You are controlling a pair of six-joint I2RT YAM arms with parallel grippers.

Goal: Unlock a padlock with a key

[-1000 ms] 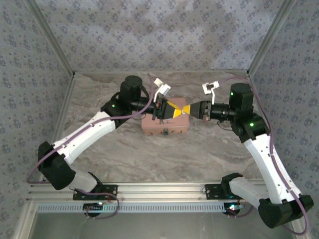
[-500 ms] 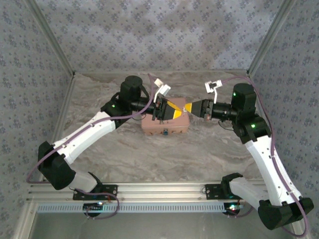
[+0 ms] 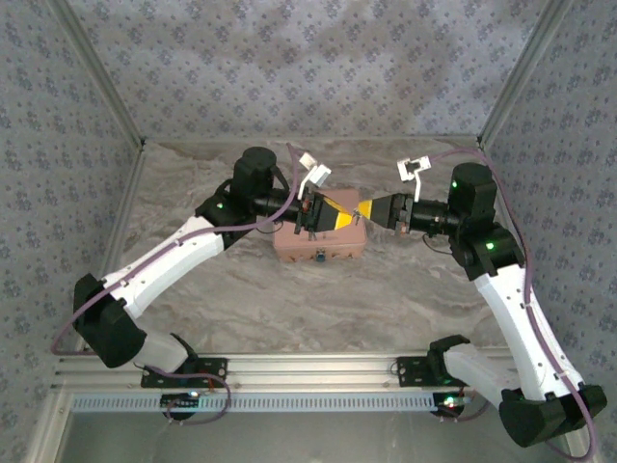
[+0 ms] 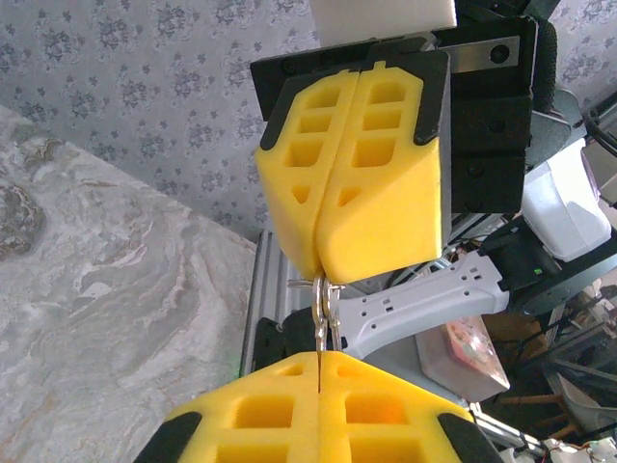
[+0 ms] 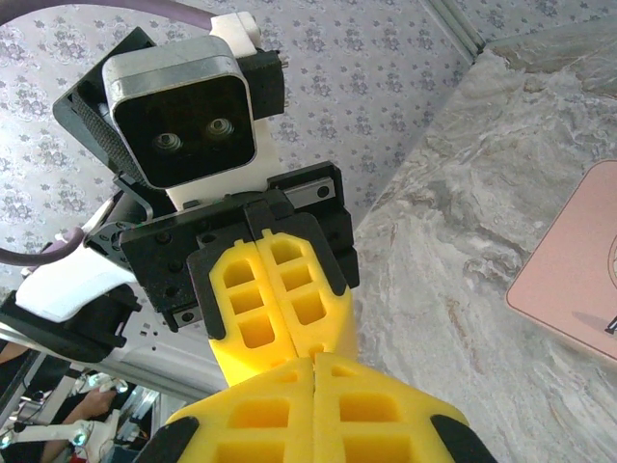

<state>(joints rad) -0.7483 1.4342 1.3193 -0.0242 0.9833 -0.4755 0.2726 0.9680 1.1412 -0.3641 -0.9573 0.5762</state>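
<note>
1. The left gripper (image 3: 339, 216) and the right gripper (image 3: 367, 209) meet tip to tip above the pink tin (image 3: 289, 248). Bare table (image 3: 318, 309) lies open around both, and the walls (image 3: 77, 145) are well apart.
2. Both pairs of fingers are pressed together. The left pinches the key (image 4: 322, 313) in its seam, and the right's tips touch the key's far end.
3. The key is thin and silvery, with small loops.
4. The padlock (image 3: 318, 257), small and dark, sits below the tips on the tin's near side.

Grey-blue floral wallpaper (image 3: 308, 68) rises behind the left pincer (image 3: 349, 214) and on both sides of it (slanting metal posts (image 3: 101, 75) mark the corners). Under it spreads a marbled grey counter (image 3: 289, 299), softly and evenly lit, edged nearest by an aluminium rail (image 3: 289, 371).
</note>
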